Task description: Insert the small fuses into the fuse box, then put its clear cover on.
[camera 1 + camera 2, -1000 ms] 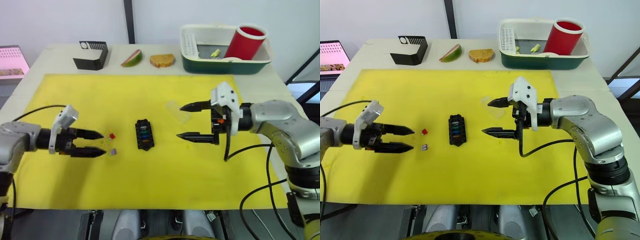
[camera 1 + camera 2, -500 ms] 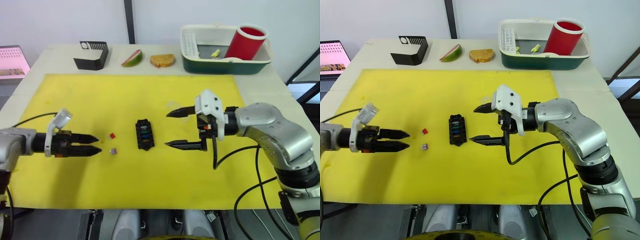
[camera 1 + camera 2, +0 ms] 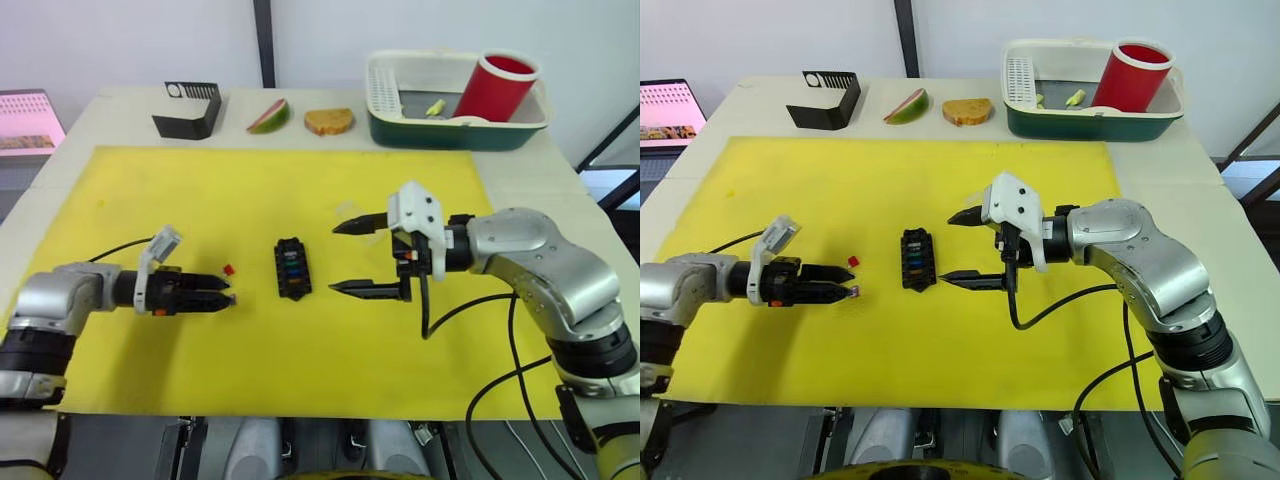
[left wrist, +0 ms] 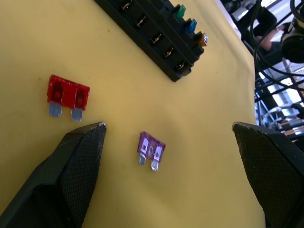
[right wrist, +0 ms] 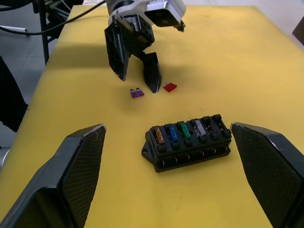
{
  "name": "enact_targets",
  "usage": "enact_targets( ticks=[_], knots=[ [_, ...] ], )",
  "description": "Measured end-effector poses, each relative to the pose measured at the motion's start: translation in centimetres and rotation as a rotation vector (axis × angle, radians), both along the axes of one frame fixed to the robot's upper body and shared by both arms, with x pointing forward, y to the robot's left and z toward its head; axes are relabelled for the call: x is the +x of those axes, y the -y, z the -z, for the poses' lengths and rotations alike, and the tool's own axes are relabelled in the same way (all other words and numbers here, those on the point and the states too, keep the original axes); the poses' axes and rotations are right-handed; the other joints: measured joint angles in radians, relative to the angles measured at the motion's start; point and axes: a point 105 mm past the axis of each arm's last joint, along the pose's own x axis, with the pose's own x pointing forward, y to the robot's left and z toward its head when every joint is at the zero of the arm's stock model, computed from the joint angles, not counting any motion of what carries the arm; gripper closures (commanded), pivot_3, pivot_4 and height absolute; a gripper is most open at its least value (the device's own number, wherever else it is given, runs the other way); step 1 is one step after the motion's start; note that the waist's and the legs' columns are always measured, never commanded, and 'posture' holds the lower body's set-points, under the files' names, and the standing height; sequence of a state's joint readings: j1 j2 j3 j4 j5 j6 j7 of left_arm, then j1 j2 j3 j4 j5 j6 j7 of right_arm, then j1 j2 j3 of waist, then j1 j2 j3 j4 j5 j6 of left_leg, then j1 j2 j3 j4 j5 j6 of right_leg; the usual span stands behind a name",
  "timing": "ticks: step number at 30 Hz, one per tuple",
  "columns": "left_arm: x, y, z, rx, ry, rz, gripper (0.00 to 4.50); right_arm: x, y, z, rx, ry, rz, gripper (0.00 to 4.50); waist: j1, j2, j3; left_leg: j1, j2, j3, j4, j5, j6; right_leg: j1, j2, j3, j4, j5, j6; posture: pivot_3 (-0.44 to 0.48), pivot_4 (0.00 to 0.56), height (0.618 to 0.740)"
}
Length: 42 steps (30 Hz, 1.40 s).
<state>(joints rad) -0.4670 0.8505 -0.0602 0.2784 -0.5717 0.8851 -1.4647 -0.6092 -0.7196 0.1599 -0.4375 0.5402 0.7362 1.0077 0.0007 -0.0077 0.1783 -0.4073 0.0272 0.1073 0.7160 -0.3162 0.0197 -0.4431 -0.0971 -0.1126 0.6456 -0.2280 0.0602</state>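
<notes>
On the left, the left gripper (image 3: 845,292) lies low over the yellow mat (image 3: 200,190), its fingers apart with the purple fuse (image 4: 151,149) lying flat on the mat between the tips — neither finger touches it. The red fuse (image 4: 68,95) lies loose just beside it, outside the fingers, on the side toward the table's far edge. Near the mat's middle sits the fuse box (image 5: 189,141), flat on the mat, with orange, blue, green and pale grey fuses standing in one row of slots; the other slots are bare. To its right the right gripper (image 3: 345,256) hovers with its fingers spread wide, holding nothing, the box facing the gap between the tips. The clear cover (image 3: 352,213) shows faintly on the mat right by the right gripper's far finger — its outline is hard to make out.
</notes>
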Motion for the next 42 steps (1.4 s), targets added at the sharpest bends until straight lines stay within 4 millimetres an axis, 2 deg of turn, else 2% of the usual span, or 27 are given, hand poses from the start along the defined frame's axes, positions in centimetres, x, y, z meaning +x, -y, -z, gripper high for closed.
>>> enact_targets(
  ticks=[5, 16, 20, 22, 28, 29, 30, 38, 41, 42],
  knots=[
    [-0.2, 0.6, 0.3, -0.004, -0.021, 0.042, 0.00, 0.8, 0.6, 0.2, -0.015, 0.002, 0.022, 0.06, 0.012, 0.000, 0.000, 0.000, 0.000, 0.000, 0.000, -0.001, 0.001, 0.000, 0.000, 0.000, 0.000, 0.000, 0.000, 0.000, 0.150, 0.740],
    [-1.2, 0.7, 0.6, 0.017, -0.024, 0.075, 0.00, 1.0, 0.9, 0.1, -0.031, 0.012, 0.032, 0.06, 0.009, 0.000, 0.000, 0.000, 0.000, 0.000, 0.000, -0.001, 0.001, 0.000, 0.000, 0.001, -0.001, 0.000, 0.000, 0.000, 0.150, 0.740],
    [-1.3, 0.7, 0.7, 0.019, -0.024, 0.074, 1.13, 1.0, 0.9, 0.2, -0.033, 0.009, 0.034, 0.00, 0.008, 0.000, 0.000, 0.000, 0.000, 0.000, 0.000, -0.001, 0.001, 0.000, 0.000, 0.001, -0.001, 0.000, 0.000, 0.000, 0.150, 0.740],
    [-1.2, 0.7, 1.2, 0.026, -0.035, 0.055, 1.13, 1.0, 0.8, 0.4, -0.042, 0.007, 0.035, 0.00, 0.006, 0.001, -0.001, 0.000, 0.000, 0.001, 0.000, -0.001, 0.002, 0.000, 0.000, 0.000, -0.001, 0.000, 0.000, 0.000, 0.150, 0.740],
    [-1.2, 0.6, 1.2, 0.015, -0.046, 0.046, 1.13, 1.1, 0.8, 0.6, -0.047, 0.007, 0.037, 0.00, 0.006, 0.001, -0.001, 0.000, 0.000, 0.001, 0.000, -0.001, 0.001, 0.000, 0.000, 0.001, 0.000, 0.000, 0.000, 0.000, 0.150, 0.740],
    [-1.2, 0.6, 1.3, 0.016, -0.047, 0.043, 1.67, 1.1, 0.8, 0.6, -0.047, 0.010, 0.036, 0.00, 0.004, 0.001, -0.001, 0.000, 0.000, 0.001, 0.000, -0.001, 0.001, 0.000, 0.000, 0.001, 0.000, 0.000, 0.000, 0.000, 0.150, 0.740],
    [-1.2, 0.5, 1.3, 0.019, -0.048, 0.037, 1.97, 1.1, 0.8, 0.6, -0.048, 0.012, 0.035, 0.00, 0.003, 0.001, -0.001, 0.000, 0.000, 0.001, 0.000, -0.001, 0.001, 0.000, 0.000, 0.001, 0.000, 0.000, 0.000, 0.000, 0.150, 0.740],
    [-1.4, 0.0, 1.7, 0.020, -0.065, 0.018, 1.97, 1.2, 0.7, 0.8, -0.053, 0.018, 0.025, 0.00, -0.011, 0.001, -0.001, 0.000, 0.000, 0.000, 0.000, -0.001, 0.001, 0.000, 0.000, 0.001, 0.000, 0.000, 0.000, 0.000, 0.150, 0.740],
    [-1.3, -0.2, 1.8, 0.019, -0.072, 0.004, 2.80, 1.2, 0.8, 0.8, -0.059, 0.026, 0.027, 0.00, -0.012, 0.001, -0.001, 0.001, 0.000, 0.000, 0.000, -0.001, 0.001, 0.000, 0.000, 0.001, 0.000, 0.000, 0.000, 0.000, 0.150, 0.740],
    [-1.2, -0.3, 2.0, 0.022, -0.077, -0.007, 2.80, 1.3, 0.8, 0.8, -0.060, 0.028, 0.027, 0.00, -0.013, 0.001, -0.001, 0.001, 0.000, 0.000, 0.000, -0.001, 0.001, 0.000, 0.000, 0.001, 0.000, 0.000, 0.000, 0.000, 0.150, 0.740]
  ],
)
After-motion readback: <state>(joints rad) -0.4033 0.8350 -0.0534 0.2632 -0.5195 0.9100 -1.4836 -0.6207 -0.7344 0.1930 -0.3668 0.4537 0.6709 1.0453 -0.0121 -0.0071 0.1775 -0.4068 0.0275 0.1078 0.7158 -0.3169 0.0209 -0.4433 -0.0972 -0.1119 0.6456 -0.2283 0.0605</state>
